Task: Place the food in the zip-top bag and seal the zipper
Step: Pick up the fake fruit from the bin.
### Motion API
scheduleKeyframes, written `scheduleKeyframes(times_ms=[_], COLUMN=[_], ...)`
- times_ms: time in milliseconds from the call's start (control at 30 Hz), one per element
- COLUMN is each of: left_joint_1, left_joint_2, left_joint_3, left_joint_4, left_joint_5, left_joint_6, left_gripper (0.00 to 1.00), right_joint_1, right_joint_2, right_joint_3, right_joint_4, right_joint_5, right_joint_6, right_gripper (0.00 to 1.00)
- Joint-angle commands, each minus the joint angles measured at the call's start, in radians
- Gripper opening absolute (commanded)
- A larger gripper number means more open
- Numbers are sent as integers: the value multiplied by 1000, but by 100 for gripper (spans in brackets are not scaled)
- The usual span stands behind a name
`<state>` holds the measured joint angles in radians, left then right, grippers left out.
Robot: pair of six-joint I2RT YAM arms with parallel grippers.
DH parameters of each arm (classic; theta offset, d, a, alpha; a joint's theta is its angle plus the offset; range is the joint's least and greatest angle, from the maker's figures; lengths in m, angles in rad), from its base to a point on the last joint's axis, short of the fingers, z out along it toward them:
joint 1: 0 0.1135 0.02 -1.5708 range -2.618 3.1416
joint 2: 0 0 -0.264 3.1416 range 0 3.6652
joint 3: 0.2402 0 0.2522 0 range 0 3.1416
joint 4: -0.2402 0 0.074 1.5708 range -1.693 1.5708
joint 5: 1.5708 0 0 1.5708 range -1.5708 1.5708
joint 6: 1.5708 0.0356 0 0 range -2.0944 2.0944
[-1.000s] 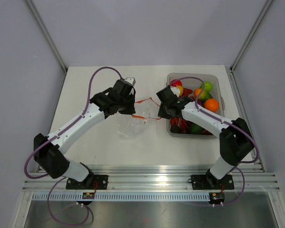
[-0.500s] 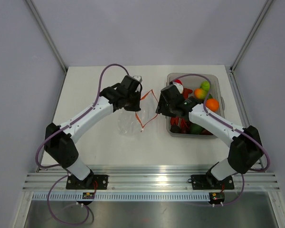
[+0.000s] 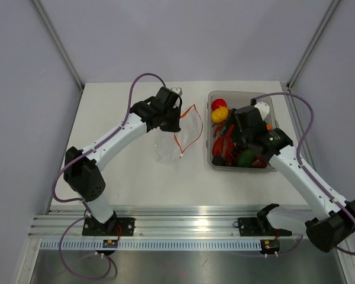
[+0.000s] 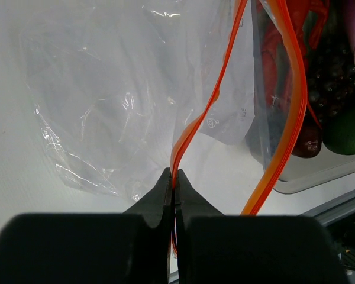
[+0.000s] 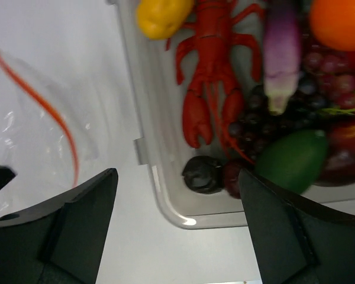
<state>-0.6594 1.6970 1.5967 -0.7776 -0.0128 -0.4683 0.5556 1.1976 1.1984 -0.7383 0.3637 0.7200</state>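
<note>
A: Bag status?
B: Bag point(image 3: 165, 151) sits mid-surface, a bit toward the far edge, with its mouth lifted off the surface point(image 3: 106, 106). Zipper point(image 4: 208, 106) is unsealed, its two strips bowed apart in a loop facing the tub. Nothing inside that I can see.
A: Food?
B: Food point(image 3: 232, 145) is all in the tub point(image 3: 210, 161), by the far right corner.
A: Fingers?
B: Left fingers point(image 4: 173, 195) are clenched on one zipper strip, holding the mouth up. Right fingers point(image 3: 244, 125) are spread wide with nothing in them, over the tub.
A: Which step?
B: First pick, I'd say. Bagging hasn't begun and the seal is far off. Next, right drops onto one piece, closes and carries it left to the mouth. The lobster point(image 5: 210, 65) lies right under it. Left must keep the mouth raised and open. Only one strip is pinned, so the loop could sag.
A: Versus half a second ago?
B: Right was at the bag mouth, by the tub's left wall. It has now swung right, over the food. Left edged toward the far edge and the loop looks wider.
</note>
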Motion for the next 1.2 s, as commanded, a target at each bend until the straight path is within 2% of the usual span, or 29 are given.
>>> scheduleKeyframes(times_ms=[0,200,400,633,767,933,967,1033,1167], left_joint_1=[3,-3,-11,-19,-19,-20,-20,-20,-25], left_joint_2=[10,35,44,46,46,47,52,53,62], left_joint_3=[52,60,57,39,35,31,31,35,46], left_joint_4=[5,1,3,14,12,11,12,15,26], left_joint_5=[40,43,43,57,57,60,65,74,82], left_joint_6=[13,17,14,16,13,16,14,11,10], left_gripper=[0,0,0,0,0,0,0,0,0], right_joint_1=[-92,-152,-200,-238,-244,-244,-246,-246,-244], right_joint_2=[-95,-152,-90,14,69,28,13,-19,-75], right_joint_3=[-106,-241,-327,-335,-318,-283,-267,-252,-194], right_joint_4=[-142,-156,-35,86,102,65,57,43,37], right_joint_5=[69,29,-52,-77,-54,-31,-31,-42,-109], right_joint_6=[41,64,41,-11,-21,-33,-36,-42,-57], right_gripper=[91,99,99,96,86,46,41,34,34])
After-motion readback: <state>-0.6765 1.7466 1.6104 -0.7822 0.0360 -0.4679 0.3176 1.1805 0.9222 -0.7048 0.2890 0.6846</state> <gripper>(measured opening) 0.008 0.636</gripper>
